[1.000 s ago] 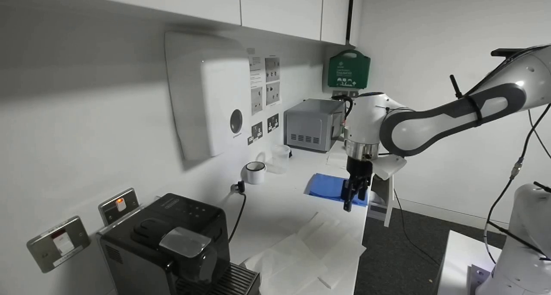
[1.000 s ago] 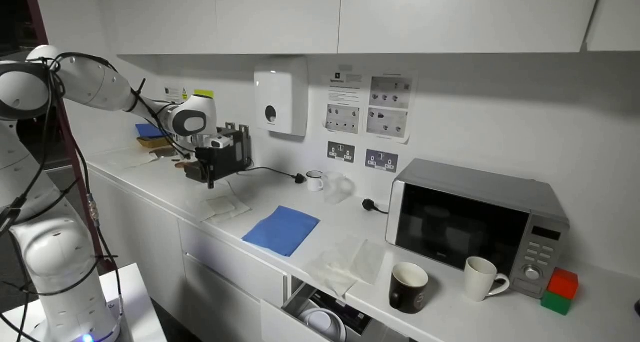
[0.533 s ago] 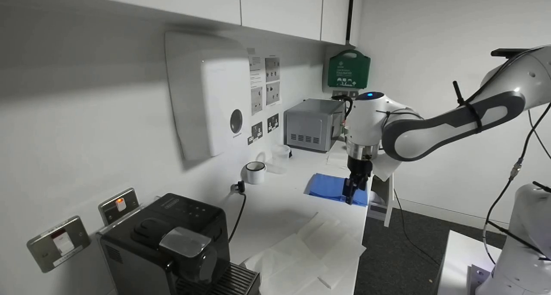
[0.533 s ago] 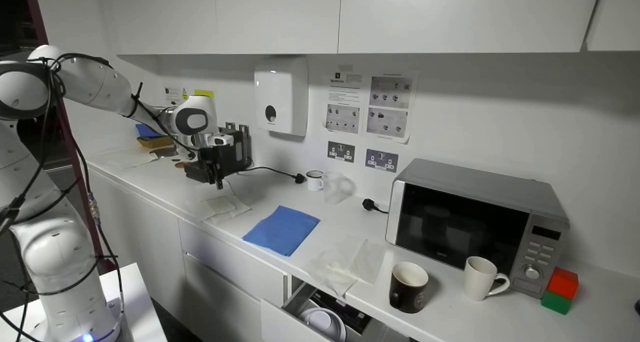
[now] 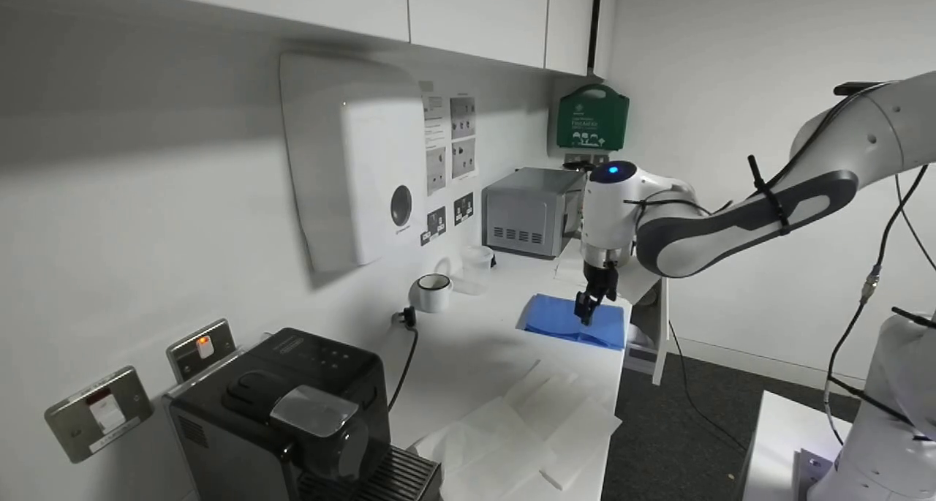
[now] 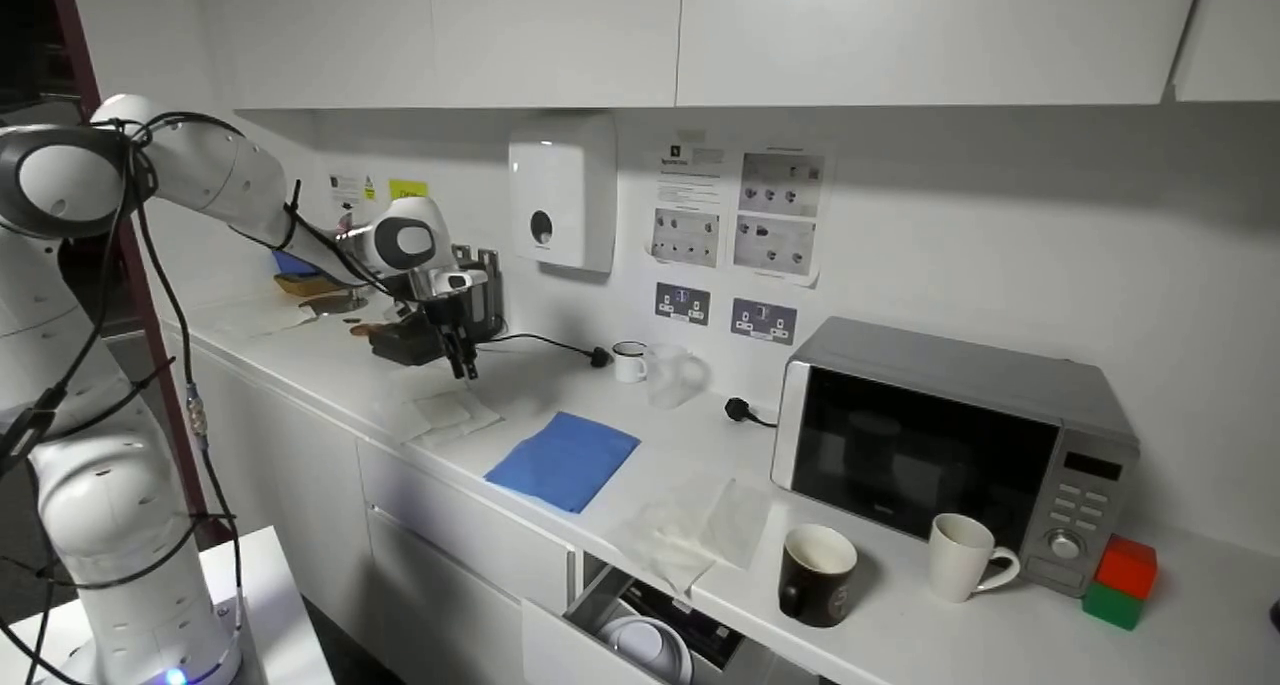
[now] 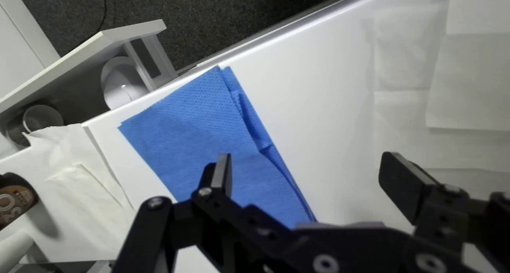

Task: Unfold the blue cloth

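- so the end effector [image 7: 309,176] hangs over the counter [image 7: 318,105], fingers spread wide, nothing in its grip
- the blue cloth [image 7: 191,133] lies folded on the counter, right by the front edge (wrist view shows the layers peeking out along one long side)
- flat white sheets [image 7: 470,81] on one side of it, rumpled white sheets [image 7: 75,189] on the other
- open drawer [image 6: 565,650] below that edge, white crockery [image 6: 645,645] inside
- farther along, a black mug [image 6: 815,585], then a white mug [image 6: 960,565] in front of the microwave [image 6: 920,465], and a red block [image 6: 1127,567] stacked on a green block [image 6: 1110,606] beside it
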Motion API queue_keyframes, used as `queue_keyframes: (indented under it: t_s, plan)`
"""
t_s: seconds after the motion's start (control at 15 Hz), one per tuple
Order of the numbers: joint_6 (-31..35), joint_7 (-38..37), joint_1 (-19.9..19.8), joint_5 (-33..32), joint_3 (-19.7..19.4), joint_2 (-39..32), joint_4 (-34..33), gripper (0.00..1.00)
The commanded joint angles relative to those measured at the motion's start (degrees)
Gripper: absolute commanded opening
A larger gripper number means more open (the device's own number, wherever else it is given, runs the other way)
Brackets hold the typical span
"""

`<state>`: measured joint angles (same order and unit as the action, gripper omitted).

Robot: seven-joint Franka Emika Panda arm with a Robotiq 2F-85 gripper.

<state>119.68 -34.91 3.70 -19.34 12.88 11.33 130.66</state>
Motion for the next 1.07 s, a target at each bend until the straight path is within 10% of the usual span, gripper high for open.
queue_keyframes:
  t_s: [0.0,0.47,1.0]
  plan:
    - [-1.70,-7.54,-1.17,-8.44,0.52,-3.80,-4.39,1.00]
    - [-13.60,-15.86,1.86,-19.91,0.02,-10.00,-10.58,1.00]
    - [-27.66,-5.21,6.87,-17.28,0.17,-12.63,-15.49,1.00]
